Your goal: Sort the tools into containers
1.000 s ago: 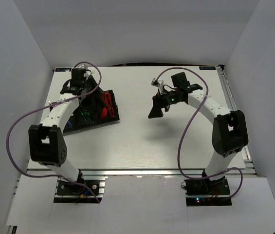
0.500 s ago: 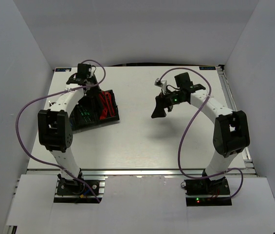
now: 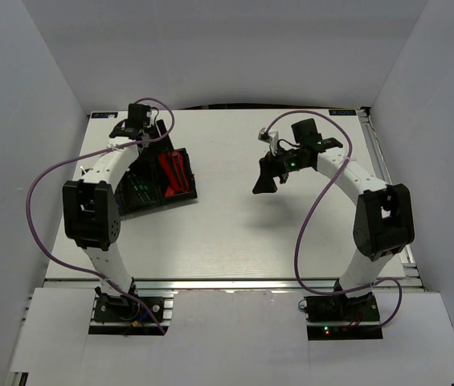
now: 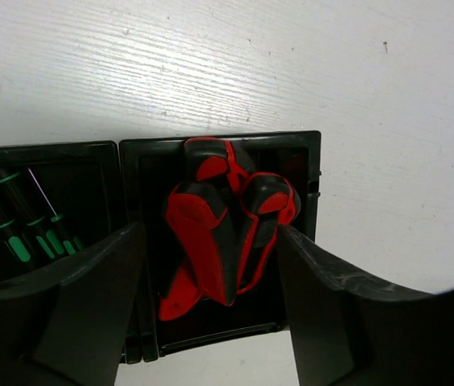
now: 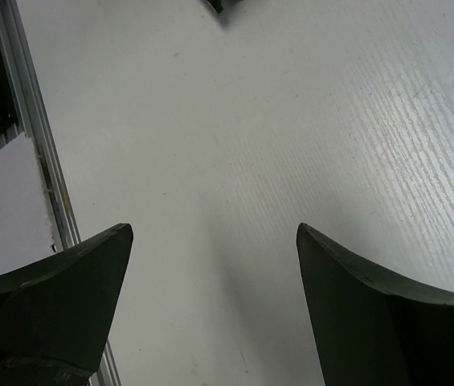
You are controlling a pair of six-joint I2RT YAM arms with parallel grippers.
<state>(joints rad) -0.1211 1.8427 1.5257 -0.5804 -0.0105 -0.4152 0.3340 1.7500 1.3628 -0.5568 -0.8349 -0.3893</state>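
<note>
The containers are one black tray at the table's left, split into compartments. Red-and-black cutters lie piled in its right compartment, and black-and-green screwdrivers lie in the middle one. My left gripper hangs over the tray's far end. In the left wrist view it stands open, its fingers straddling the cutters without touching them, with the green screwdrivers to the left. My right gripper is open over bare table right of centre, with nothing between its fingers.
An aluminium rail runs along the table's front edge and shows in the right wrist view. White walls close in the table on the left, back and right. The left arm's purple cable loops out beside the tray.
My left arm swung its elbow back and the gripper moved toward the tray's far end. Its jaws opened and a red cutter now lies loose in the right compartment. The right gripper barely shifted.
</note>
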